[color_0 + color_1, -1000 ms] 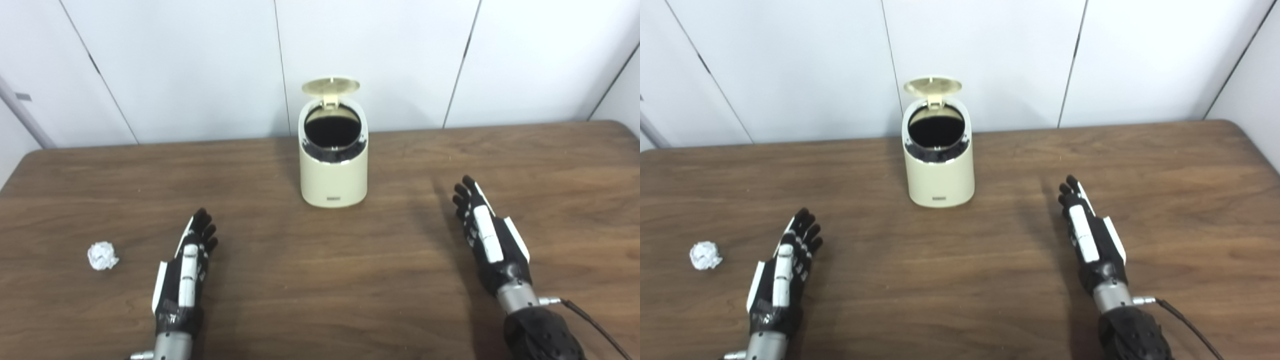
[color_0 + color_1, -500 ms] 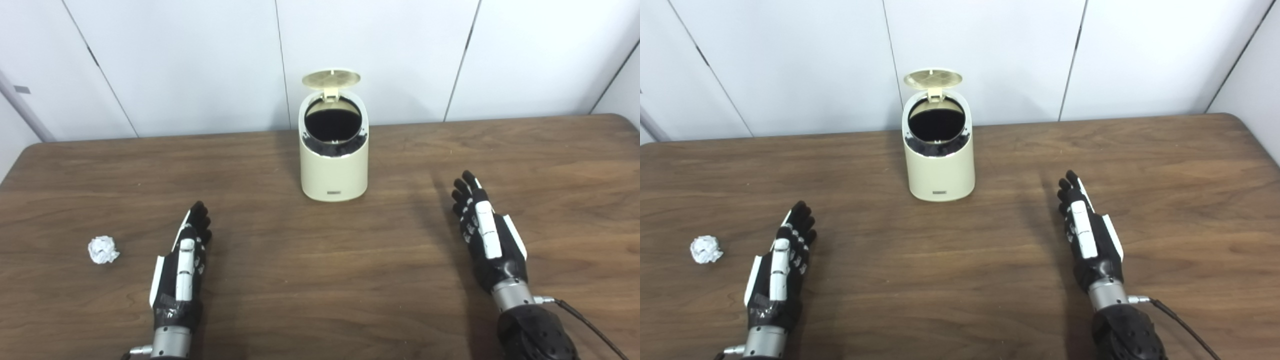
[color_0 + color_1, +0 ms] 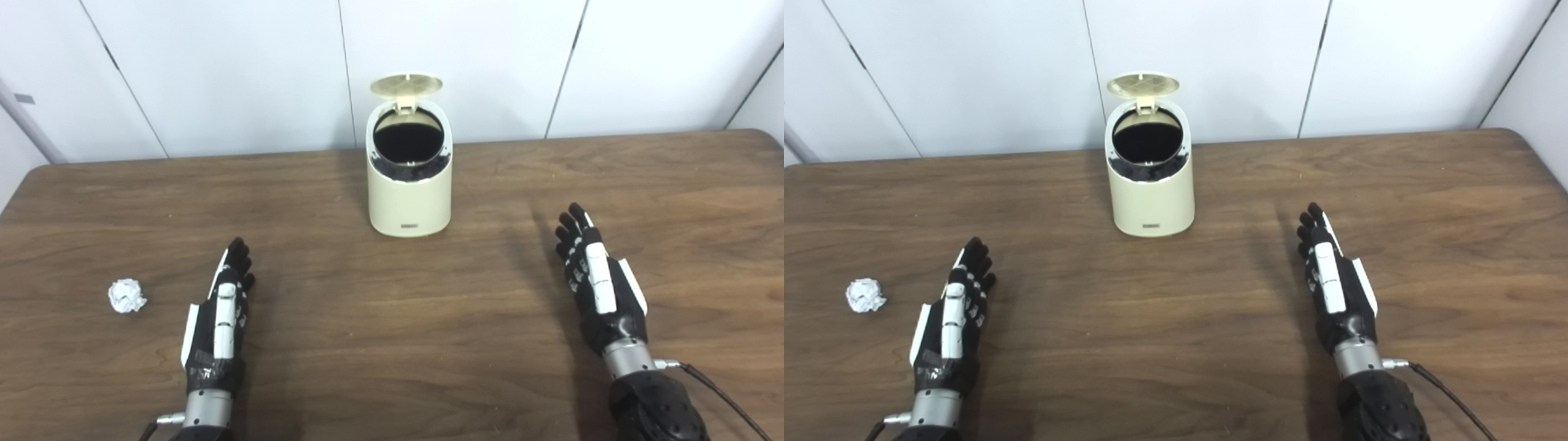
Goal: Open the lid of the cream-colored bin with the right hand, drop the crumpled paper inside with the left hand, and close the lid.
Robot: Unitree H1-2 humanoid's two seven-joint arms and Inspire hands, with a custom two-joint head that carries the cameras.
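We find the cream-colored bin (image 3: 409,184) standing upright toward the far middle of the worktop (image 3: 392,343), its lid (image 3: 406,86) tipped back on the rear hinge so that the dark mouth faces up and toward us; the opening step therefore appears done, and the mouth is clear to receive a drop from above. The crumpled paper (image 3: 127,296) lies on the worktop at the near left, well apart from the bin and just to the left of the left hand (image 3: 222,318), which suits that hand's assigned role. That hand lies low over the worktop, fingers extended and together, holding nothing. The right hand (image 3: 597,285) lies likewise at the near right, fingers straight, empty, well clear of the bin and its lid, presumably kept out of the drop path. In our judgement the paper pickup is the step in hand, with the drop and the closing outstanding.
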